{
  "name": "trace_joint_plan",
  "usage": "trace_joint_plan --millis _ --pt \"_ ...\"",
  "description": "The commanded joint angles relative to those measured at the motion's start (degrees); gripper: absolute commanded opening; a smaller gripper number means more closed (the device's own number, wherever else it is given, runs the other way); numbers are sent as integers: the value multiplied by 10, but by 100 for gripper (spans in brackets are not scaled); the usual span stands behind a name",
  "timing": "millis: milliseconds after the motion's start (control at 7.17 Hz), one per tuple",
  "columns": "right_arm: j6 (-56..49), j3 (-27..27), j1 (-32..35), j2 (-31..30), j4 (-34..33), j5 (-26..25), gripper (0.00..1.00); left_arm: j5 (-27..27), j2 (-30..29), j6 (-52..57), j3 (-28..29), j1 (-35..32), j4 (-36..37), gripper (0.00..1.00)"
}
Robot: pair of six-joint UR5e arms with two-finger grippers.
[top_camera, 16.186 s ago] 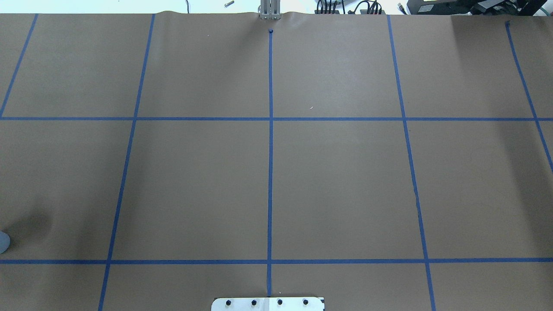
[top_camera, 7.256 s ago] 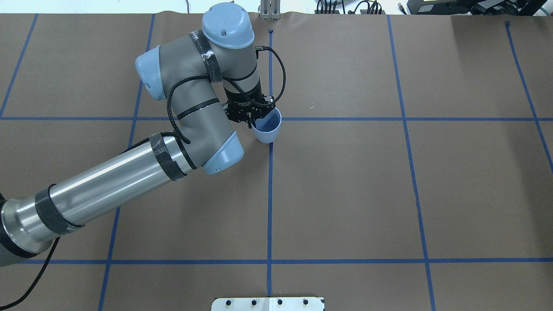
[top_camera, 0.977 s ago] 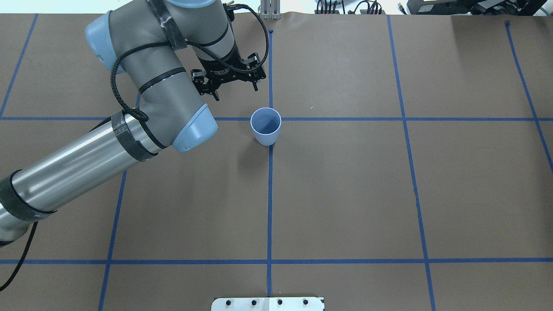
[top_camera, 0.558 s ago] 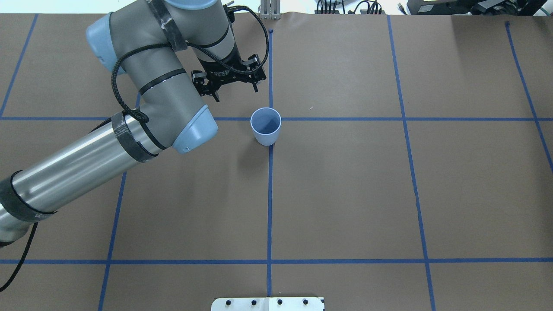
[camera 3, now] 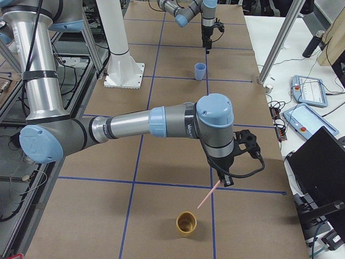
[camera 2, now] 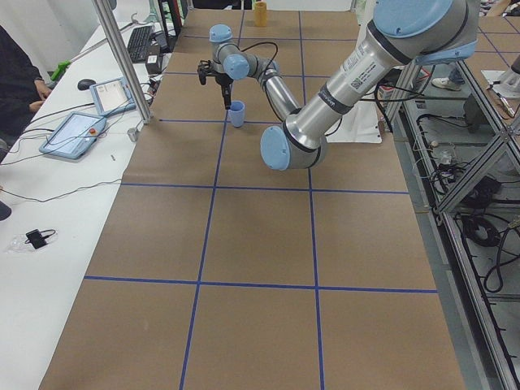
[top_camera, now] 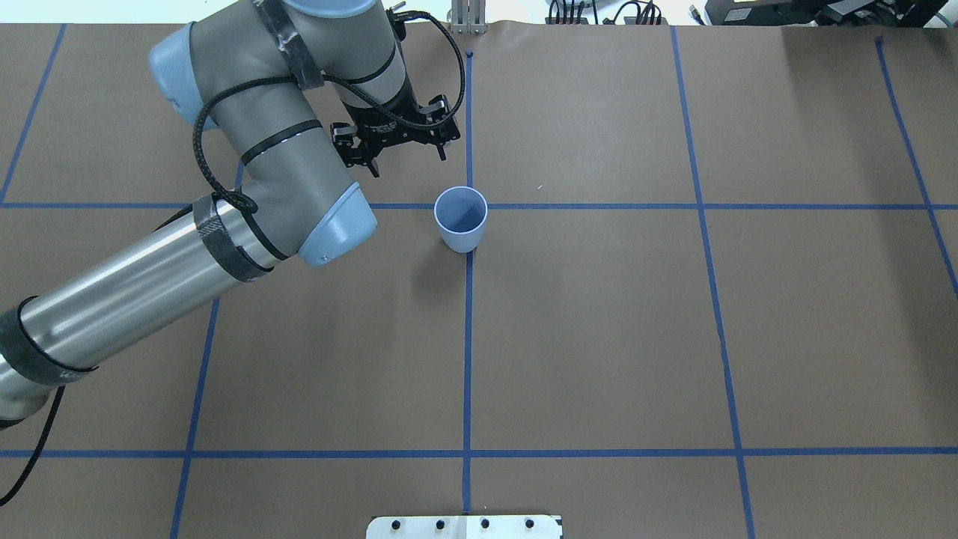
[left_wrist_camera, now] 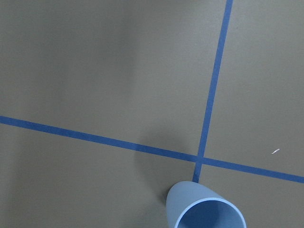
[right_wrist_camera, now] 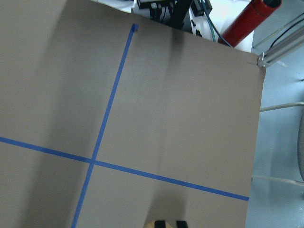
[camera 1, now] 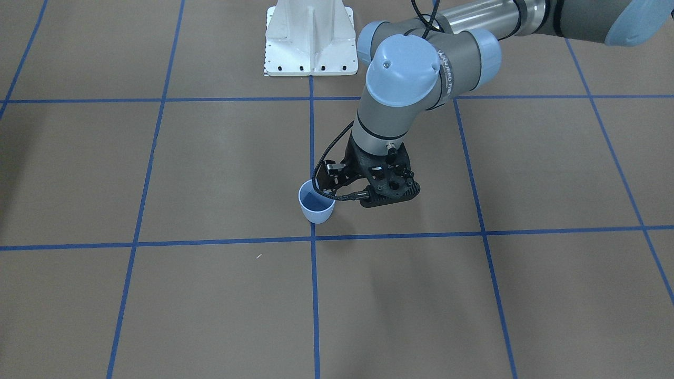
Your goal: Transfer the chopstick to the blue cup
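The blue cup [top_camera: 460,218] stands upright and empty on the crossing of the blue tape lines; it also shows in the front view [camera 1: 316,209] and at the bottom of the left wrist view [left_wrist_camera: 205,213]. My left gripper [top_camera: 406,159] is open and empty, raised beyond and to the left of the cup, apart from it [camera 1: 368,184]. In the exterior right view my right gripper [camera 3: 225,181] holds one pinkish chopstick [camera 3: 207,197] tilted above a yellow-brown cup [camera 3: 186,224]. Its fingertips [right_wrist_camera: 160,223] show close together at the bottom edge of the right wrist view.
The table is covered in brown paper with a blue tape grid. A tiny white fleck [top_camera: 539,186] lies right of the blue cup. The white robot base plate [camera 1: 310,31] stands at the near middle. Tablets and cables [camera 2: 77,130] lie beyond the table's far edge.
About seven seconds ago my left gripper was at the blue cup's rim; it has let go and drawn back. In the last second it has hardly moved.
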Motion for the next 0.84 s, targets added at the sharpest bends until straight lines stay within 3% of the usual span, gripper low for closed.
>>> trace_joint_plan --millis 0,279,419,698 --pt "69 4 -26 119 -126 9 0 1 26 52 -42 -20 4 98" --pt "214 22 -111 156 -124 40 0 -3 78 179 -73 -88 5 98" --pt "323 42 -164 184 -122 59 0 -8 125 316 -87 -141 3 98" --pt "523 86 -263 235 -120 58 0 -38 204 471 -85 -234 -2 98"
